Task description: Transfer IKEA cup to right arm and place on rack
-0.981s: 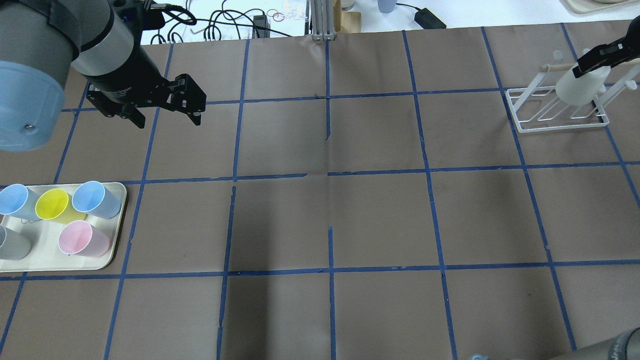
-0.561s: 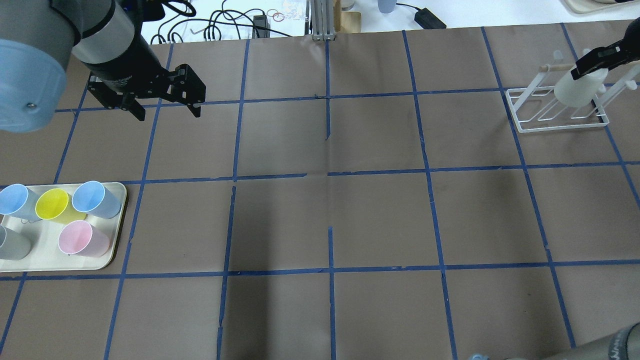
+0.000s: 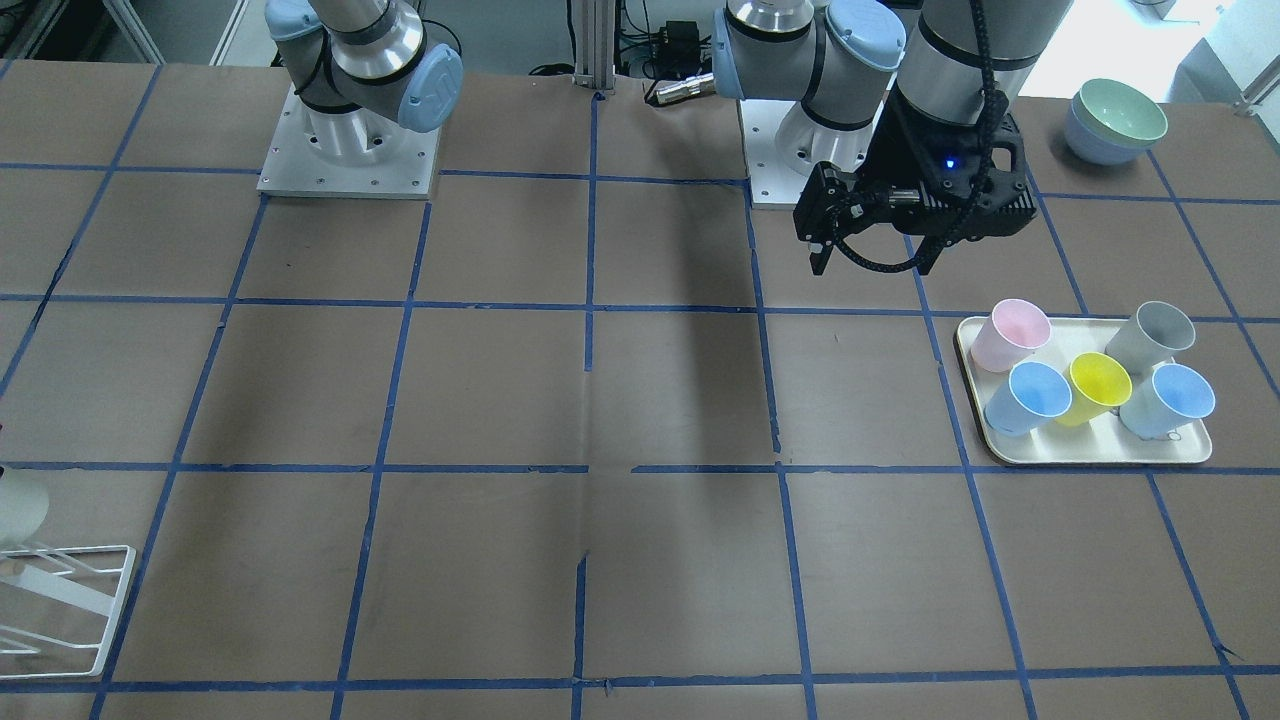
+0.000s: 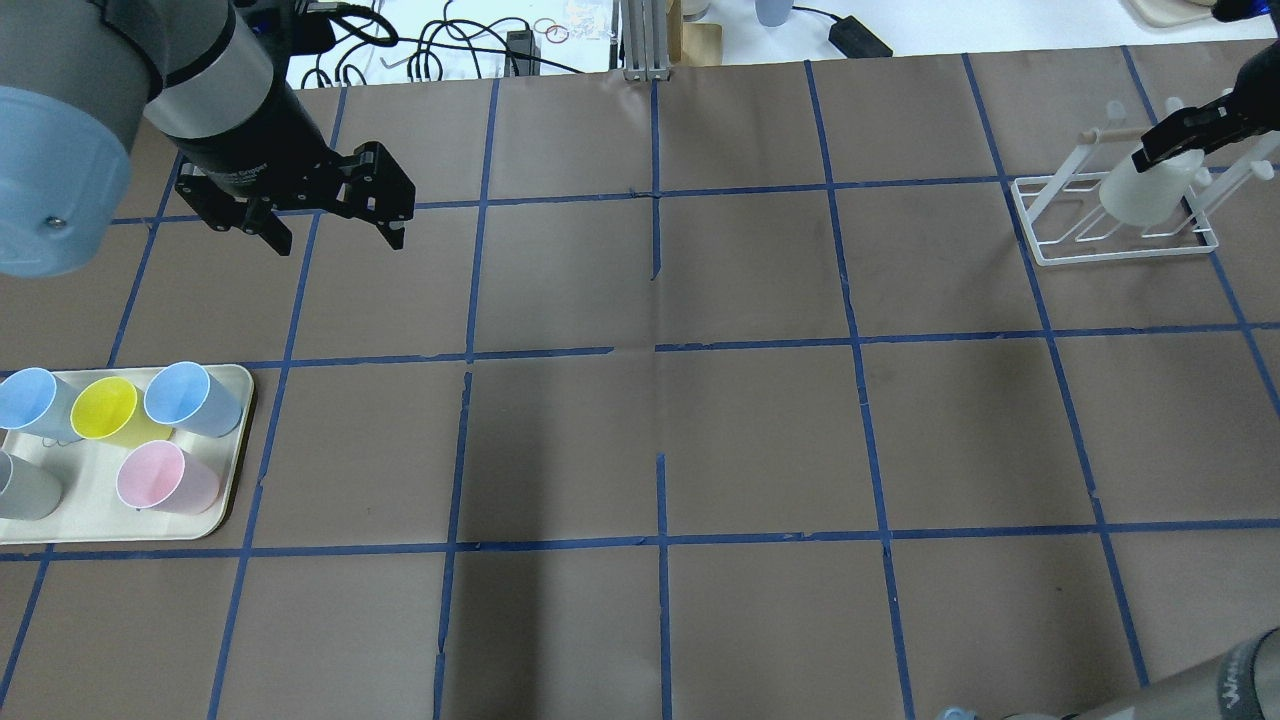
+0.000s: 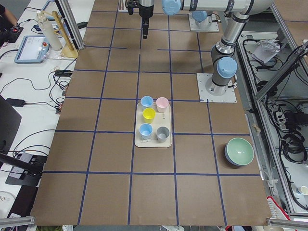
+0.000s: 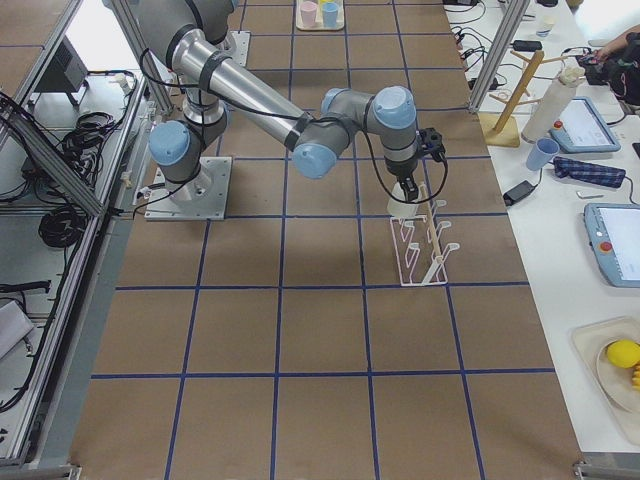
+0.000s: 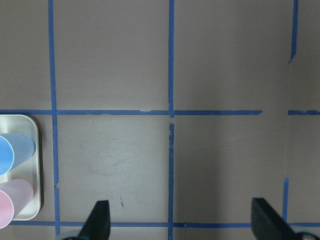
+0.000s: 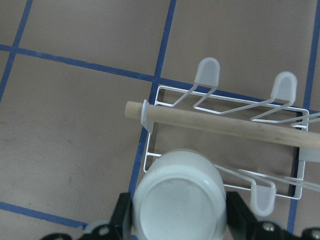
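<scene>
The IKEA cup, a very pale, handleless plastic cup, is at the far right of the table. It is gripped in the right pincer, whose two black fingers press on opposite sides of its wall. The cup is turned mouth down, with its closed base facing the wrist camera. It hangs over the end of the white wire rack, just beside the rack's wooden rod. Whether it touches a wire yet cannot be told.

The left pincer hovers released and empty above bare table, well apart from the cream tray of coloured cups.

The cup is probably very light and not brittle. Its thin wall likely gives under a hard squeeze, most of all near the open rim. The smooth, tapered side may let it slide out toward the narrow end. The firmest hold looks to be across the wall close to the stiff closed base, where the fingers sit now.
</scene>
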### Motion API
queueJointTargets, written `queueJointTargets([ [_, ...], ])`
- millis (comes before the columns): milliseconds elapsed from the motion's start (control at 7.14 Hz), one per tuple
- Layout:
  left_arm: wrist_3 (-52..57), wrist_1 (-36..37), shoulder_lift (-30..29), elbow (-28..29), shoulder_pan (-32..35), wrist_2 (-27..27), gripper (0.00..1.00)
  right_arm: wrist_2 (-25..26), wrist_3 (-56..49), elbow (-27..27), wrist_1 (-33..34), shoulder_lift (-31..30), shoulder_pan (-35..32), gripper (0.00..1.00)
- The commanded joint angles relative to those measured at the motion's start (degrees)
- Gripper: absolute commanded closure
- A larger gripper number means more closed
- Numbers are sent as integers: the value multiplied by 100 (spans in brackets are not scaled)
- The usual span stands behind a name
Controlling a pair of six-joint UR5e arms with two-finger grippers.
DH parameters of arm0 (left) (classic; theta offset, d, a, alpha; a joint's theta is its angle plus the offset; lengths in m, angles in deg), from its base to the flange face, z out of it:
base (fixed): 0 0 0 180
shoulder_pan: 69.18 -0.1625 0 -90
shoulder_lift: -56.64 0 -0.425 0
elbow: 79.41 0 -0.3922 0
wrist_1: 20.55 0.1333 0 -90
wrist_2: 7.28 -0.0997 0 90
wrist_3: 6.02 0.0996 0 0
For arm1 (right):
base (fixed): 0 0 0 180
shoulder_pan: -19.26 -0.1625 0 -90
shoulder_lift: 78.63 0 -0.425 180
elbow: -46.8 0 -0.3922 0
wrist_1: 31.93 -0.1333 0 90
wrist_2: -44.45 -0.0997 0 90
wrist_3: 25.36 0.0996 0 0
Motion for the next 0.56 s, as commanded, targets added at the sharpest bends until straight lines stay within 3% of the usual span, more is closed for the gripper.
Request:
queueJointTargets([
  [0, -4, -21, -8, -63, 5, 7, 0, 1, -8, -8, 9, 134, 0, 100],
  [420, -74, -13, -17, -63, -13, 59, 0, 1, -17, -8, 9, 266, 44, 100],
])
